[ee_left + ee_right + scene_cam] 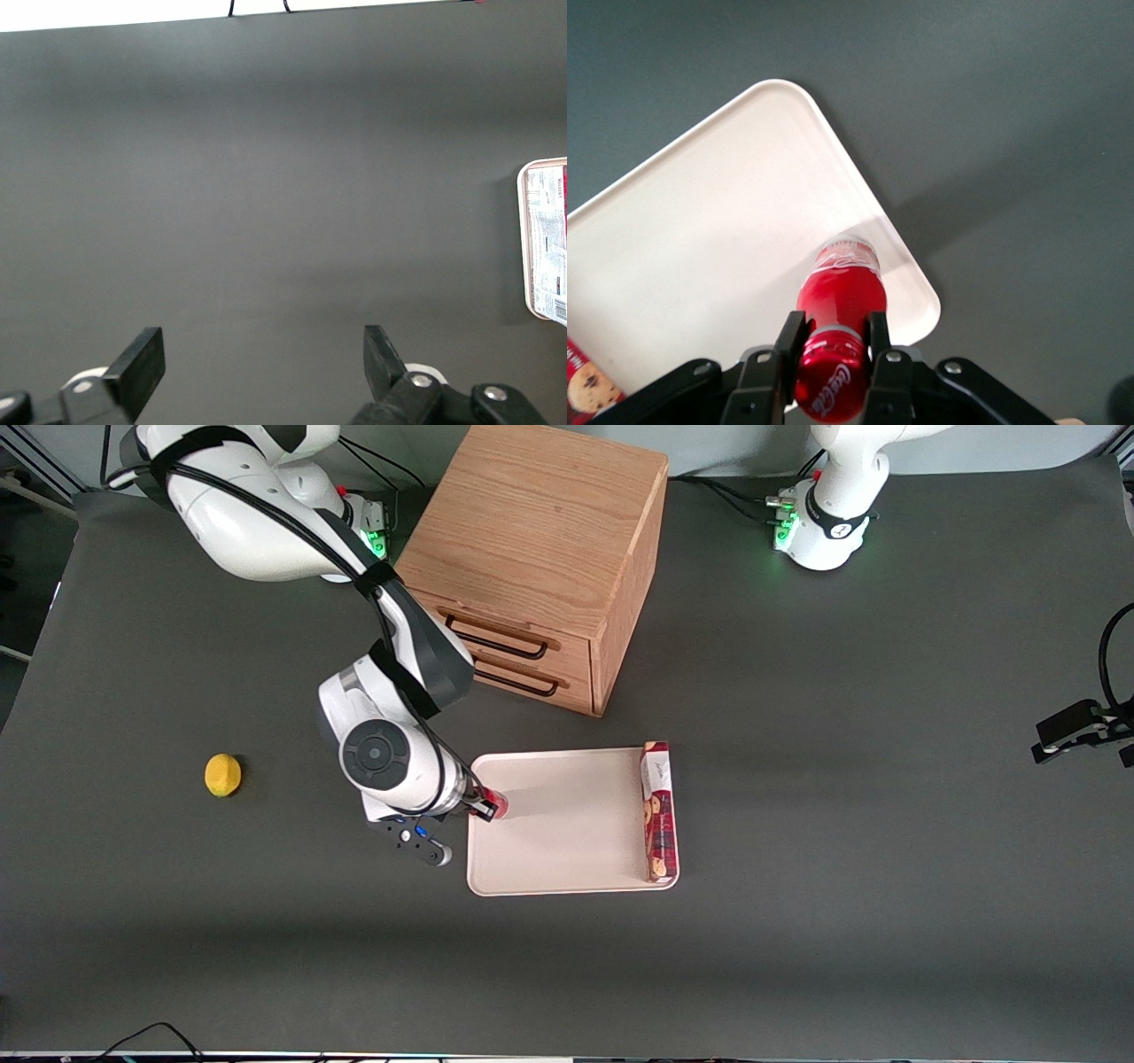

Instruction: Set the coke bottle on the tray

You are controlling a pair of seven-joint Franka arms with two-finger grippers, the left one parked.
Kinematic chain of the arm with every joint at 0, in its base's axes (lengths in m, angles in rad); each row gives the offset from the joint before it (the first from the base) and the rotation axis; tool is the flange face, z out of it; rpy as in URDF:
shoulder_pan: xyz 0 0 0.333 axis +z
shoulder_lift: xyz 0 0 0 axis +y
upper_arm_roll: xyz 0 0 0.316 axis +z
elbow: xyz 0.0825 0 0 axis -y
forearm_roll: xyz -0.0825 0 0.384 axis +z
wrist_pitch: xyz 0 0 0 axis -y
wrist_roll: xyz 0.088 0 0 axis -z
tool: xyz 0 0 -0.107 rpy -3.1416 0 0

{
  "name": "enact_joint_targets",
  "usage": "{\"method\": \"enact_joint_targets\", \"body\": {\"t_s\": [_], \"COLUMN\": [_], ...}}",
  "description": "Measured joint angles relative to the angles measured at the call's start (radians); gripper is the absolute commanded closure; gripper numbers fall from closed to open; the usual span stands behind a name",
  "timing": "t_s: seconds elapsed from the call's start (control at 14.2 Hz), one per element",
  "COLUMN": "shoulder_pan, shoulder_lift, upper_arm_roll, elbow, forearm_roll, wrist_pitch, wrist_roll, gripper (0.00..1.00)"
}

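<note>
Pincer (833, 354) clamps the glossy, likely slippery, rigid coke bottle (837, 305) mid-body, with the tray (700, 239) directly beneath it.

1. White Coca-Cola script is showing on the red coke bottle (837, 354), which the gripper (831, 359) is clasping over the tray (700, 239).
2. Printing on the cookie box (656, 811) is staying unreadable.
</note>
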State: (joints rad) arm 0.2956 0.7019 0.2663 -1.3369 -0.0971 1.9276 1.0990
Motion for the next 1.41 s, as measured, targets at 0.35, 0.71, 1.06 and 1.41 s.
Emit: {"method": "enact_joint_targets", "body": {"t_s": [0.35,0.71,1.06,1.41], "shoulder_pan": [-0.012,-0.093,-0.258,-0.282], "shoulder_lift": [-0.014,-0.171,-0.351,-0.506], "upper_arm_roll": [0.001,-0.001,-0.046,-0.228], "elbow": [0.006,0.031,0.008,-0.243], "forearm_roll": [-0.009,-0.020,-0.021,-0.011], "wrist_pitch": [0.012,-0.114,-0.294,-0.172], "wrist_roll": [0.013,-0.134,-0.514,-0.811], "gripper": [0.00,0.00,0.00,0.00]}}
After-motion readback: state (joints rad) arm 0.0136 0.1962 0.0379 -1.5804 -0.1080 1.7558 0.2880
